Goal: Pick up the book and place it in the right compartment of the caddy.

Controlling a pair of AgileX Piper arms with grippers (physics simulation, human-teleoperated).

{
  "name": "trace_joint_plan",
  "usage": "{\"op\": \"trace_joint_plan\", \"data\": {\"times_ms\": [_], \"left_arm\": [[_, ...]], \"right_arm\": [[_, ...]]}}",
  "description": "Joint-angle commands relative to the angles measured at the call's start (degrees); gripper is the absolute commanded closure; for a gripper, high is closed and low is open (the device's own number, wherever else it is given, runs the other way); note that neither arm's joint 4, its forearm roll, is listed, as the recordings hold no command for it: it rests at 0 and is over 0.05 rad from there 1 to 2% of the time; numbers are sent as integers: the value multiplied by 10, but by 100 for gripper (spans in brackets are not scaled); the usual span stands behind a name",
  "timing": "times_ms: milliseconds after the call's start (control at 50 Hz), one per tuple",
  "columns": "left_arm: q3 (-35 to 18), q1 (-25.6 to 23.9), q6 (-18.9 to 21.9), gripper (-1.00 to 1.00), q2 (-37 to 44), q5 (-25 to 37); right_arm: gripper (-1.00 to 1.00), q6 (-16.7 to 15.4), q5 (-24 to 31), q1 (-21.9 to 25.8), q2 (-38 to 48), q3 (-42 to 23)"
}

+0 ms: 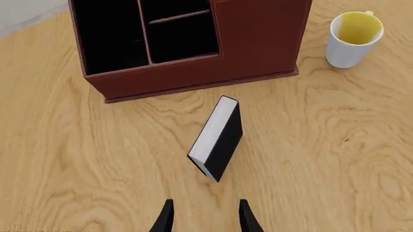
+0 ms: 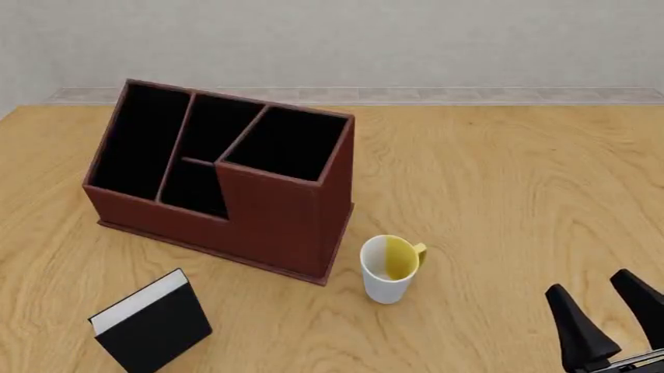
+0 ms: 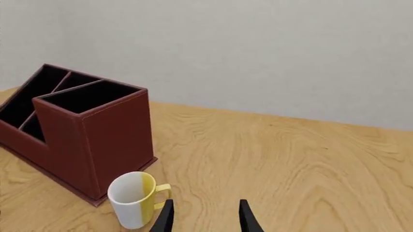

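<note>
The black book (image 2: pixel 155 325) with its white page edge up stands on the table at the front left, just in front of the red-brown caddy (image 2: pixel 270 217). The right compartment (image 2: pixel 291 144) is the caddy's wide, dark, tall-walled section. In the left wrist view the book (image 1: pixel 219 140) stands a short way ahead of my open, empty left gripper (image 1: pixel 205 208), with the caddy (image 1: pixel 258 43) beyond it. My right gripper (image 2: pixel 592 287) is open and empty at the front right, far from the book. The right wrist view shows the caddy (image 3: pixel 110 140) and the right gripper (image 3: pixel 206 205).
A white mug with a yellow inside (image 2: pixel 389 268) stands just right of the caddy's front corner. It also shows in the left wrist view (image 1: pixel 351 38) and close ahead of the right gripper in the right wrist view (image 3: pixel 132 200). A wall backs the table.
</note>
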Motion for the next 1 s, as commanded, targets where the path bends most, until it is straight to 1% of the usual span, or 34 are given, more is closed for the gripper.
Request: {"op": "trace_joint_plan", "data": {"times_ms": [20,60,80,120,220,260,280,300,320,340,400,460,480,580,620,640,820,1000], "left_arm": [[44,10,-4,-100,12,-36],[50,12,-4,-100,19,-48],[87,27,5,-100,64,-122],[101,29,4,-100,85,-150],[130,31,6,-100,114,-193],[138,31,1,-100,123,-205],[144,38,6,-100,136,-223],[144,37,1,-100,142,-229],[147,46,8,-100,158,-248],[147,46,8,-100,159,-249],[151,51,4,-100,185,-279],[163,43,2,-100,200,-300],[200,33,-3,-100,242,-362],[216,34,-4,-100,277,-408],[217,36,-3,-100,284,-416],[217,44,3,-100,318,-446],[230,43,6,-100,370,-502],[229,47,13,-100,393,-521]], "right_arm": [[-100,-2,1,4,0,0],[-100,-3,1,4,0,0],[-100,-3,0,3,0,4],[-100,-3,0,2,0,4],[-100,-2,1,-2,0,4],[-100,-2,-1,-3,0,6],[-100,-2,-2,-5,0,8],[-100,-2,-3,-5,0,9],[-100,-2,-4,-5,0,11],[-100,-2,-4,-5,0,11],[-100,-2,-3,-5,0,10],[-100,-3,-3,-7,0,9],[-100,-5,0,-12,0,5],[-100,-7,2,-15,0,5],[-100,-7,3,-15,0,4],[-100,-8,2,-19,0,5],[-100,-8,5,-24,0,2],[-100,-8,6,-29,0,1]]}}
